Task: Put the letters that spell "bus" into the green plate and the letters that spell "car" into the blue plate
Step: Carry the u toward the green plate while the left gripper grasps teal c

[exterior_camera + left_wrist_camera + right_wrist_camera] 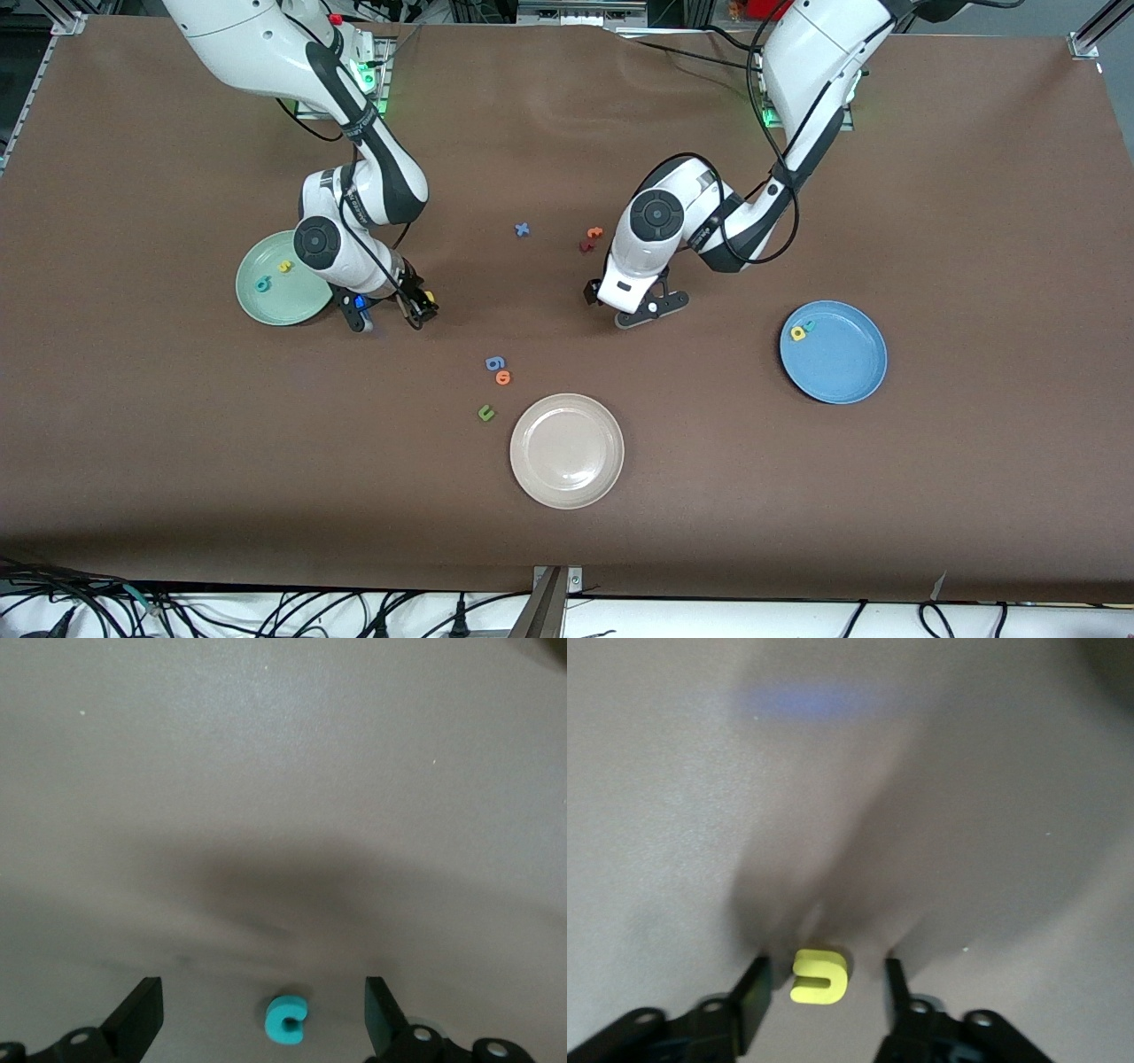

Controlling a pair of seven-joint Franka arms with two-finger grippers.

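Left gripper [264, 1019] spread wide; right gripper [822, 992] narrower.

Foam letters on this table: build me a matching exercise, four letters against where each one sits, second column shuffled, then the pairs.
Letters:
1. teal "b"
2. yellow "a"
3. teal "c"
4. yellow "u"

Places:
A. on the table between the right claw's fingers
B. in the green plate
C. on the table between the left claw's fingers
D. in the blue plate

Pairs: 1-B, 2-D, 3-C, 4-A
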